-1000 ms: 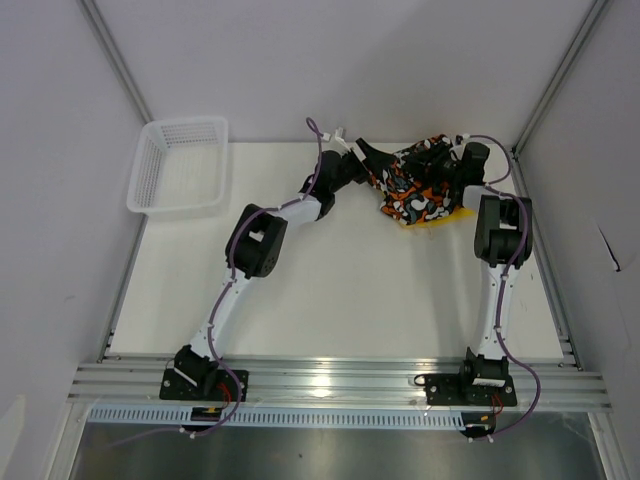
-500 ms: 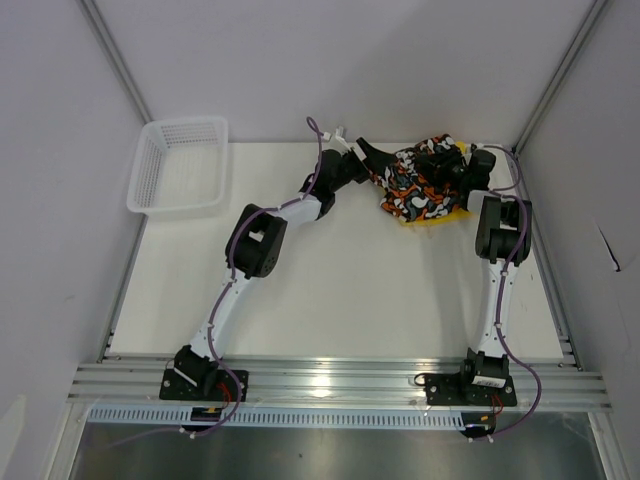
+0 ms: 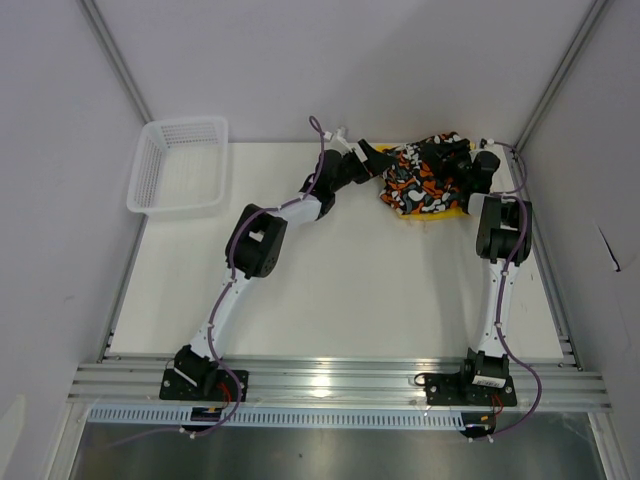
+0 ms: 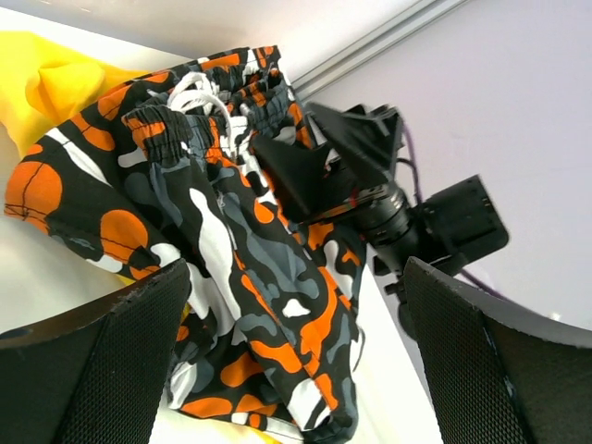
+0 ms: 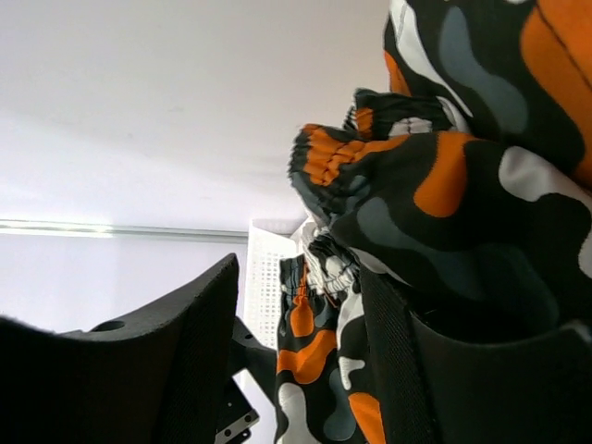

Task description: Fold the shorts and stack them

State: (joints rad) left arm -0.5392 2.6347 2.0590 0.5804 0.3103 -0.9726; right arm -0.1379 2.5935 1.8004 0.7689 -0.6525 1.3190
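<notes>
The patterned shorts [image 3: 418,186] lie bunched at the far right of the table, on top of the yellow shorts [image 3: 441,214], of which only an edge shows. In the left wrist view the patterned shorts [image 4: 236,250] fill the middle and the yellow shorts [image 4: 46,83] sit at the upper left. My left gripper [image 3: 376,162] [image 4: 296,370] is open at the heap's left side, with the fabric just ahead of it. My right gripper [image 3: 446,160] [image 5: 287,370] is open at the heap's far right. Patterned shorts [image 5: 444,213] drape over its right finger [image 5: 398,361], unclamped.
A white mesh basket [image 3: 180,165] stands at the far left corner and shows again behind the fabric in the right wrist view, basket [image 5: 268,277]. The back wall and the right side rail [image 3: 545,200] lie close to the heap.
My right gripper's jaws have spread apart, letting go of the patterned shorts, and its wrist has drawn back to the right. The heap shifted slightly toward the far edge. The left arm barely moved.
</notes>
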